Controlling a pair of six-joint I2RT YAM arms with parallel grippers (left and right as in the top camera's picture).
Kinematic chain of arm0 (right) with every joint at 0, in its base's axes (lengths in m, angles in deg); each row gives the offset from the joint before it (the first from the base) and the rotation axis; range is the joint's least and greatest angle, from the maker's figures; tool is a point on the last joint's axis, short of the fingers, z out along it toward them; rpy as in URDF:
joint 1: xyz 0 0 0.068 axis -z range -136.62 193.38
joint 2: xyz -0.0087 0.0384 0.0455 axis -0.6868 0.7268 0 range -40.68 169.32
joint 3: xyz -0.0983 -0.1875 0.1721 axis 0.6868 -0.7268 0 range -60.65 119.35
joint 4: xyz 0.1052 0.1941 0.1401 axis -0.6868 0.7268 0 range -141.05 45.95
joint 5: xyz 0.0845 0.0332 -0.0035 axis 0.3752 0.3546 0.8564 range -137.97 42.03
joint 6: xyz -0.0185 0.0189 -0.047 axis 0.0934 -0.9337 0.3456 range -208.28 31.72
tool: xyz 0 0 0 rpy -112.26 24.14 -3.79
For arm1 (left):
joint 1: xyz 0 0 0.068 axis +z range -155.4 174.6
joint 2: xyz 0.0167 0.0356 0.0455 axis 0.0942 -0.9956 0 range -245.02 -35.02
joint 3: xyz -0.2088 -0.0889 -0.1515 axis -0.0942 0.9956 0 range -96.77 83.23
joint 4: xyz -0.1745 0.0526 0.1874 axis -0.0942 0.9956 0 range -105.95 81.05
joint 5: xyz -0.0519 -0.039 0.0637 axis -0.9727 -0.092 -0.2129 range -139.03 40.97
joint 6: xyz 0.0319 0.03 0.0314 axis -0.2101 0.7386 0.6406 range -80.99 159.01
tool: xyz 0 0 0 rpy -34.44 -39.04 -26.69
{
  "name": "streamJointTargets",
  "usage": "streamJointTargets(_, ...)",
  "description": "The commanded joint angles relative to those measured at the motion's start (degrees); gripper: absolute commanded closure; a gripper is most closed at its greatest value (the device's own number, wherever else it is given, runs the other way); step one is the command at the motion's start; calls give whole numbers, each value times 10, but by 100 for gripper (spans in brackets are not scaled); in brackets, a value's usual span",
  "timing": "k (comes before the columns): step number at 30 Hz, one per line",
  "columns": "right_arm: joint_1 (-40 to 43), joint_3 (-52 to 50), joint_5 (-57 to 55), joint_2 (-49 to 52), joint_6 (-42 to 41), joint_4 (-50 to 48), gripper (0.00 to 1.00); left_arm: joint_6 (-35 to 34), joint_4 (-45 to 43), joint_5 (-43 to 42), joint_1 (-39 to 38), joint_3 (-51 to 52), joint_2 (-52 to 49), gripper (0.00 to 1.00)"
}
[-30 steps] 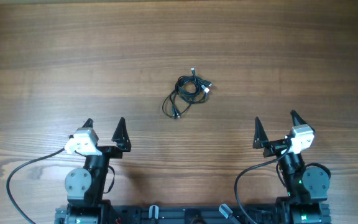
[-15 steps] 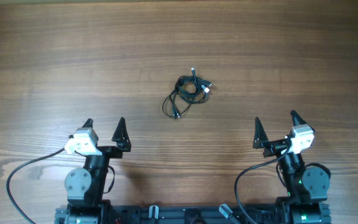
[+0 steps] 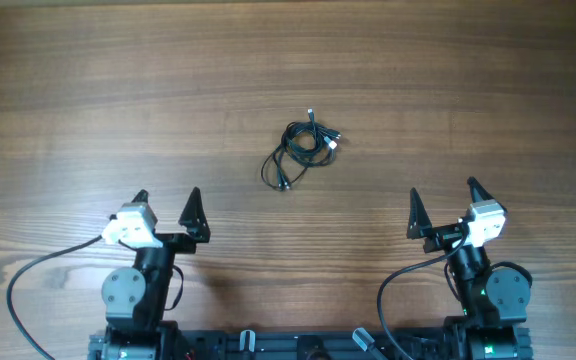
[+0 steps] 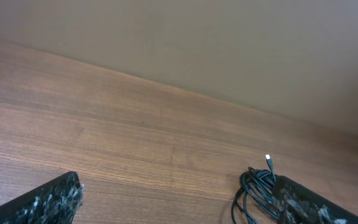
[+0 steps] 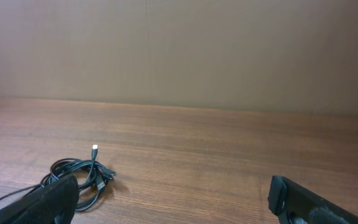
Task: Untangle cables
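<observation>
Cables [image 3: 303,150] at centre are judged light, limp; near-left loop is best pinched; left gripper [image 3: 166,200], right gripper [image 3: 443,196] are spread apart, empty

Wooden table [image 3: 288,60] is filling the whole overhead view, brown grain running left to right w/ darker streaks crossing the middle band and paler, wavier grain showing toward the near left corner. In both wrist views the tabletop is stretching away to a plain tan wall [image 5: 179,50], the two meeting along a straight line that's sitting level in the right wrist view and slanting down to the right in the left wrist view. Wall is looking flat, matte & evenly lit.
</observation>
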Motion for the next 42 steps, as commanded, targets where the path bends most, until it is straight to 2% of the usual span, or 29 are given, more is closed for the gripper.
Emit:
streamJointTargets(1,2,-1,0,-4,-4,-2,0,14,-1,8,4,-50,-67,0)
streamJointTargets(10,2,-1,0,-4,-4,-2,0,14,131,8,4,-244,-317,0)
streamJointTargets(17,2,-1,1,-4,-4,-2,0,12,219,8,4,-341,-429,0)
streamJointTargets(20,2,-1,1,-4,-5,-2,0,12,277,8,4,-421,-482,0)
streamJointTargets(24,2,1,0,-2,-76,0,0,71,345,8,4,-504,-548,0)
streamJointTargets(28,2,64,-28,45,-77,88,0,74,353,-45,4,-513,-581,0)
streamJointTargets(31,2,163,-30,144,-78,154,0,74,355,-46,4,-513,-582,0)
streamJointTargets(35,2,245,-30,221,-78,209,0,71,354,-46,4,-513,-582,0)
streamJointTargets(40,2,374,-30,334,-75,372,0,71,333,-73,4,-513,-582,0)
streamJointTargets(42,2,436,-30,386,-15,444,0,64,299,-117,4,-513,-582,0)
